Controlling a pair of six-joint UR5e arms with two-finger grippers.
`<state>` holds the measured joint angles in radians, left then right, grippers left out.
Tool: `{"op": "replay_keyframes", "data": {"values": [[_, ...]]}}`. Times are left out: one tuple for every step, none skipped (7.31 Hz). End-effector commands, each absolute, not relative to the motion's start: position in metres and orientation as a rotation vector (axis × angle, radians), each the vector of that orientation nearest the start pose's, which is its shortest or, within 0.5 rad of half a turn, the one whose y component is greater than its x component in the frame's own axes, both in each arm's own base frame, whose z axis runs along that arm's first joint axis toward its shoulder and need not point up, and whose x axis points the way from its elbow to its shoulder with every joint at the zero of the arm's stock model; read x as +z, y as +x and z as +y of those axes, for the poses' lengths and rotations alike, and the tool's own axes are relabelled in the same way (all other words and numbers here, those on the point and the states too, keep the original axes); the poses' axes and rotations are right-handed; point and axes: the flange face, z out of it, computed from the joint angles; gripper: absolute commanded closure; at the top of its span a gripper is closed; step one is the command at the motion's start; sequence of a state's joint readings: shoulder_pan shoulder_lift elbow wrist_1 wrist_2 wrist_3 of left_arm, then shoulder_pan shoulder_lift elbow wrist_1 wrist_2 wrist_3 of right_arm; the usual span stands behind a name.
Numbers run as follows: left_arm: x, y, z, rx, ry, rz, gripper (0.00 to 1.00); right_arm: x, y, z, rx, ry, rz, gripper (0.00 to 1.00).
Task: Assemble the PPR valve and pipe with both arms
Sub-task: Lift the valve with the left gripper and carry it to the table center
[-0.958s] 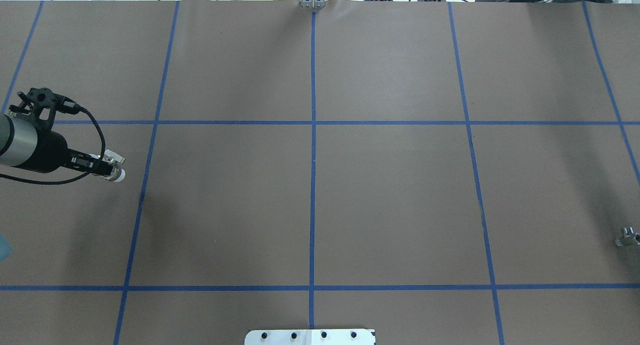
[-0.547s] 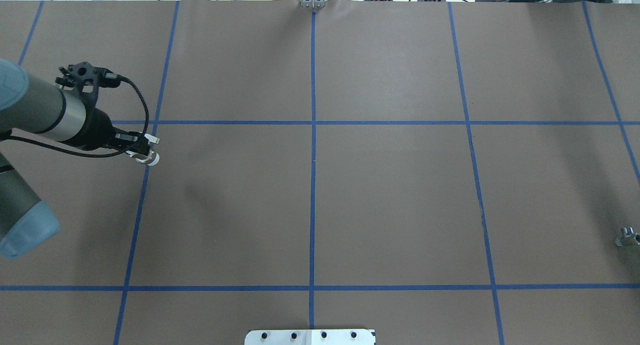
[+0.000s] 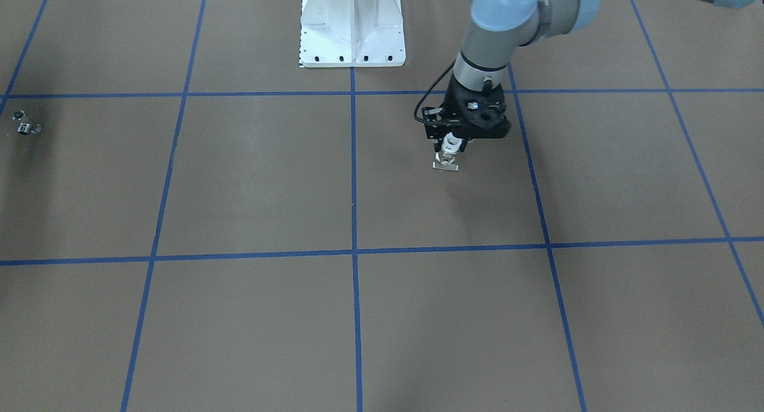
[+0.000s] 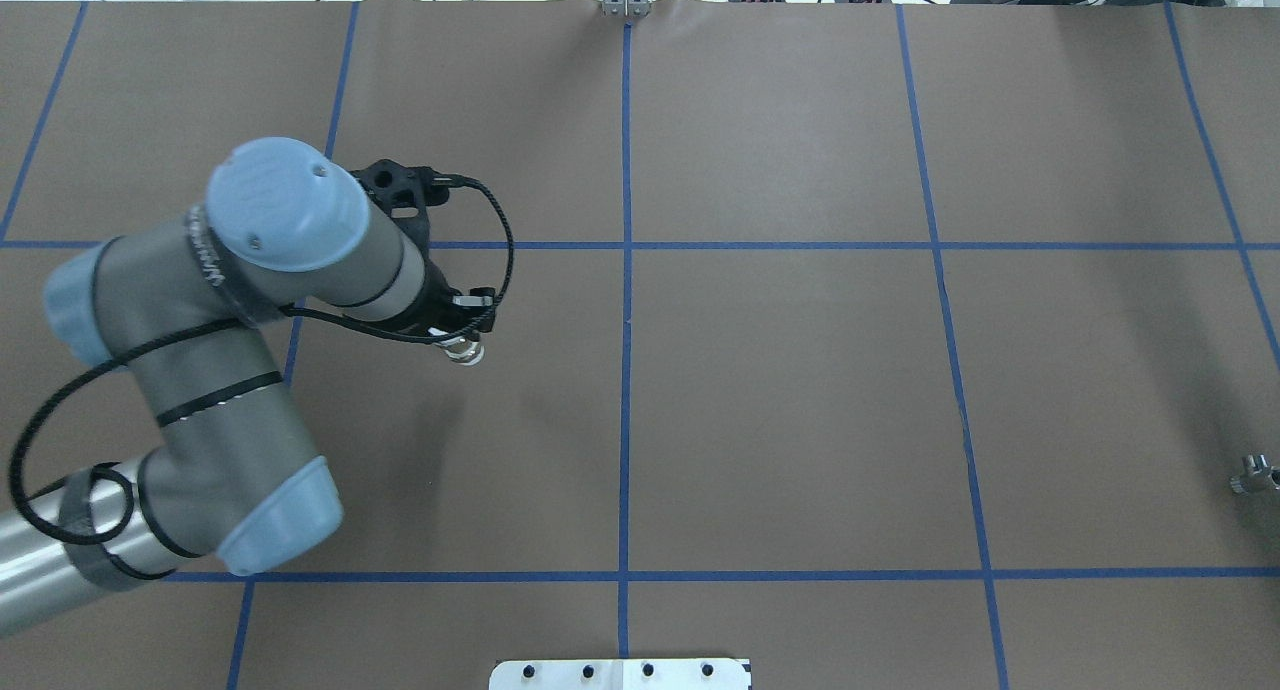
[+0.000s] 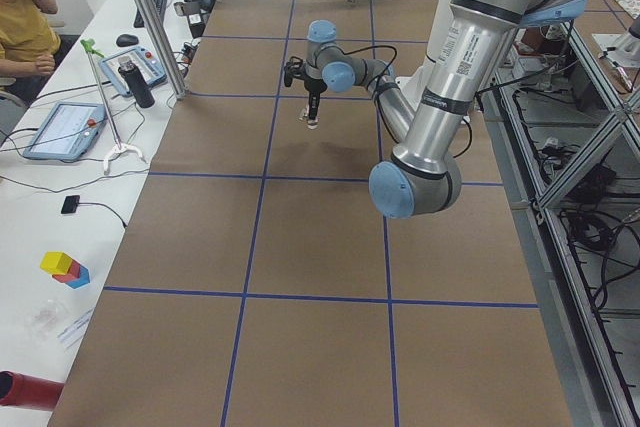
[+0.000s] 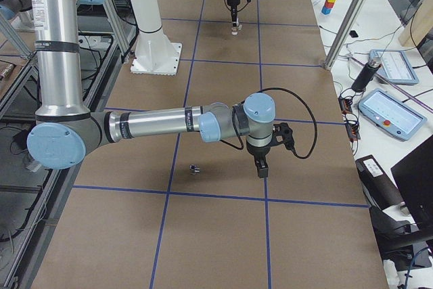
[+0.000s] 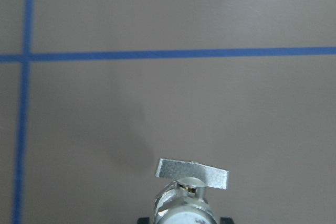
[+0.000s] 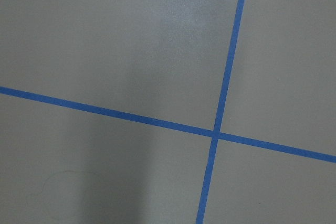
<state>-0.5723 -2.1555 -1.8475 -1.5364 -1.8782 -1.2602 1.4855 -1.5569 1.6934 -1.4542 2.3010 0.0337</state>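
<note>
My left gripper point(image 4: 457, 341) is shut on the PPR valve point(image 4: 466, 353) and holds it above the table, left of centre. In the front-facing view the valve point(image 3: 447, 159) hangs below the fingers, crossbar foot downward. In the left wrist view the valve point(image 7: 191, 184) shows its white collar and flat crossbar. The pipe point(image 4: 1254, 473), a small shiny metal fitting, lies on the table near the right edge, also seen in the front-facing view point(image 3: 24, 125) and the exterior right view point(image 6: 195, 168). My right gripper point(image 6: 262, 171) hovers right of the pipe in that view, apart from it; I cannot tell its state.
The brown table is marked with blue tape lines point(image 4: 626, 370). The white robot base plate point(image 3: 352, 27) stands at the robot's edge. A side bench with tablets point(image 5: 65, 129) and a bottle point(image 5: 139, 83) runs along the far side.
My left arm has swung right from the table's left edge toward the centre, carrying the valve with it. The pipe has not moved.
</note>
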Motion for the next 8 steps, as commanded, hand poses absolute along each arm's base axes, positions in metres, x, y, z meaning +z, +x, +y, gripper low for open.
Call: {"op": "replay_keyframes", "data": {"values": [[0.140,0.548,-0.435,-0.202,0.039,0.872,1.00,0.581,0.023,-0.513,-0.141,0.197,-0.740,0.00],[0.126,0.570,-0.440,-0.214,0.044,0.862,1.00,0.581,0.023,-0.513,-0.141,0.197,-0.740,0.00],[0.131,0.583,-0.439,-0.223,0.038,0.844,1.00,0.581,0.023,-0.513,-0.141,0.197,-0.740,0.00],[0.135,0.587,-0.439,-0.222,0.034,0.835,0.85,0.581,0.022,-0.513,-0.142,0.197,-0.740,0.00],[0.137,0.595,-0.428,-0.204,0.026,0.832,0.71,0.580,0.021,-0.513,-0.144,0.198,-0.740,0.00],[0.137,0.600,-0.423,-0.196,0.022,0.833,0.61,0.581,0.021,-0.513,-0.143,0.196,-0.740,0.00],[0.138,0.606,-0.415,-0.184,0.020,0.836,0.56,0.580,0.021,-0.513,-0.144,0.198,-0.742,0.00],[0.138,0.609,-0.411,-0.181,0.031,0.835,0.48,0.581,0.021,-0.513,-0.144,0.196,-0.742,0.00]]}}
